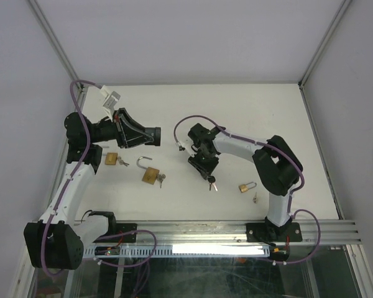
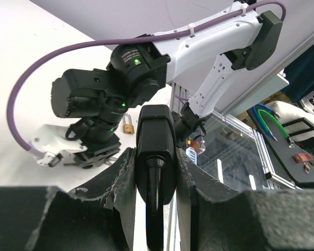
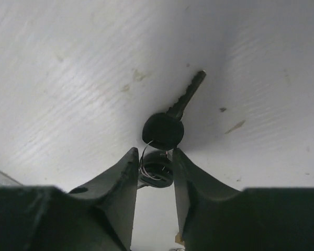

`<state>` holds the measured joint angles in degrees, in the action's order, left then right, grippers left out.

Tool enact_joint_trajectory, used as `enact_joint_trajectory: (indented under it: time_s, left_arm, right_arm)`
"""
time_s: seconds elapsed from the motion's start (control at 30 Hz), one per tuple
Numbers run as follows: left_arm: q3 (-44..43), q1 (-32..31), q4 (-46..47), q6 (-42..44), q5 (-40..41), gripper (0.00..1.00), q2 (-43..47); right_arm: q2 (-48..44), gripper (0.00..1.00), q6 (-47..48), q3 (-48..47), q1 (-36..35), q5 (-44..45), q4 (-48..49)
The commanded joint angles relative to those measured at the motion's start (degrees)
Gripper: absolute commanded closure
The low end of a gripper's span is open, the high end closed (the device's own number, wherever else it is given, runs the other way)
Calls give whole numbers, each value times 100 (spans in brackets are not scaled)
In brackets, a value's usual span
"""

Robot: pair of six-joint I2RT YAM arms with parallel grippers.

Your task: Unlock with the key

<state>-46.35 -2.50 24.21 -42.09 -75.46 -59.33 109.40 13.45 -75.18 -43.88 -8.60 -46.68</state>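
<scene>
At the middle of the worktop [image 1: 236,112], the right end effector [image 1: 206,169] is reaching down low over a key bunch [image 1: 211,181]. In the right wrist view its fingers are open around one dark key head [image 3: 157,167]. The other black-headed key [image 3: 166,128] on the same ring is lying flat just ahead, with its blade pointing away. The task is therefore looking to be at an early stage: a key is being reached for, but no key is sitting in any lock. Three brass padlocks are lying apart from these keys. One padlock [image 1: 247,186] is to the right of the bunch, a middle padlock [image 1: 149,176] is to its left, and a far-left padlock [image 1: 111,159] is near the left arm. I cannot tell which padlock is meant. The left end effector [image 1: 153,135] is hanging raised above the worktop and appears to be clamping a dark rounded object [image 2: 154,151] that I cannot identify. What is remaining, by my judgement, is gripping and lifting the key, steadying a padlock, inserting the blade, turning it and freeing the shackle.
</scene>
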Motion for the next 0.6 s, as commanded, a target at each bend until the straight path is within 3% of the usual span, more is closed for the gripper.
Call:
enact_joint_trajectory:
  time_s: [0.0,0.2,0.3,0.4,0.47,0.57]
  left_arm:
    - [-235,54,803,-161,-39,100,-10]
    - [-245,52,963,-249,-53,100,-102]
    - [-267,53,991,-256,-68,100,-114]
    - [-238,55,1092,-273,-54,100,-114]
    - [-235,53,1133,-284,-39,100,-120]
    - [-239,53,1152,-323,-59,100,-123]
  right_arm:
    - [-523,62,419,-34,62,-629,-49]
    - [-608,47,-63,-546,61,-366,-160]
    - [-967,42,-615,-442,59,238,-107]
    - [-1244,26,-995,21,-249,725,238]
    - [-1269,25,-1141,295,-419,1036,432]
    - [-1031,32,-1207,329,-429,982,502]
